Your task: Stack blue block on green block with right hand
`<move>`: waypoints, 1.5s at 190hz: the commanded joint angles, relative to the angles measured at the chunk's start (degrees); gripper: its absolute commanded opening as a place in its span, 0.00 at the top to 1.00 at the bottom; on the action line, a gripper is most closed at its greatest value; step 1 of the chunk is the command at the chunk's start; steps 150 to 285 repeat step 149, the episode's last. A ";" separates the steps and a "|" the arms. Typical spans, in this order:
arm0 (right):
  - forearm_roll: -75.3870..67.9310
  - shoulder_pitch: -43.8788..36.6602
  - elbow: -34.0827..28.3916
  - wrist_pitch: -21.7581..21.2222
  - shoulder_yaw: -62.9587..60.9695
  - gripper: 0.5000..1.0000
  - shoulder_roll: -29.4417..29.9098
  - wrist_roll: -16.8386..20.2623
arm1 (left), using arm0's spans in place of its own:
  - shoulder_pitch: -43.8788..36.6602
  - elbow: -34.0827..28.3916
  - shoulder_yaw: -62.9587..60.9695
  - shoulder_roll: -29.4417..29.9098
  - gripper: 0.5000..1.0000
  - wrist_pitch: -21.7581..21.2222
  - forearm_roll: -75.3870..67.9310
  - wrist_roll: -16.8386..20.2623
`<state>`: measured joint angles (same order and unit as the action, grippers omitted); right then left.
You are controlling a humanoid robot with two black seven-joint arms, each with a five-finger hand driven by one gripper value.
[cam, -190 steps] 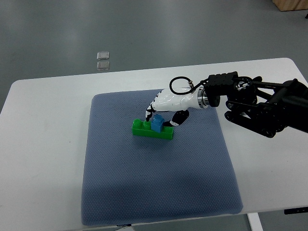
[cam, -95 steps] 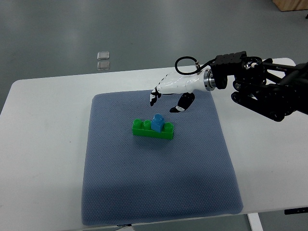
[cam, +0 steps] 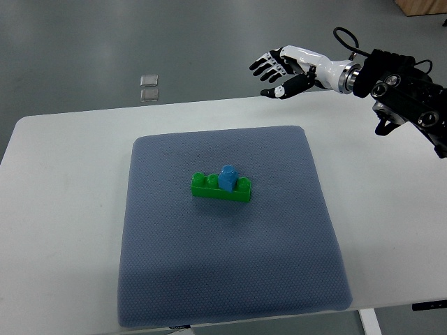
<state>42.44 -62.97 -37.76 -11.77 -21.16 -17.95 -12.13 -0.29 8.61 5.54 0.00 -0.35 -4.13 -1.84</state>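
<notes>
One blue block [cam: 228, 177], one green block [cam: 221, 187], one grey mat [cam: 230, 279], one white table [cam: 63, 230], one hand [cam: 283, 68].

Evenly and softly lit from overhead, bright without harshness. Mild glare on the white table [cam: 63, 209], washing out surface detail there (most of all toward the left side). Only faint, diffuse shadows: a thin one hugging the green block [cam: 221, 188] on the blue-grey mat [cam: 230, 279], none cast crisply. Sharp focus across the middle; slight softness and compression grain on the grey floor [cam: 105, 42]. No obvious motion blur on the right hand [cam: 283, 66]. Little edge distortion.
</notes>
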 commanded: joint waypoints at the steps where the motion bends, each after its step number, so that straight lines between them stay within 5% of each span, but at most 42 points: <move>1: -12.64 2.06 3.57 8.16 -0.03 0.50 2.30 2.20 | 0.02 0.00 0.00 0.00 0.00 0.00 0.00 0.00; 43: -28.47 5.84 5.24 15.11 -2.40 0.48 6.17 3.87 | 0.02 0.00 0.00 0.00 0.00 0.00 0.00 0.00; 54: -30.22 7.15 5.24 16.52 -4.50 0.32 6.70 3.87 | 0.02 0.00 0.00 0.00 0.00 0.00 0.00 0.00; 76: -30.66 9.26 5.24 18.01 -8.72 0.19 7.32 3.87 | 0.02 0.00 0.00 0.00 0.00 0.00 0.00 0.00; 105: -30.66 11.11 5.15 20.65 -11.36 0.18 7.23 3.78 | -0.06 0.00 0.00 0.00 0.00 0.00 0.00 0.00; 285: -30.75 11.20 5.06 20.39 -11.80 0.17 6.53 3.79 | 0.02 0.00 0.00 0.00 0.00 0.00 0.00 0.00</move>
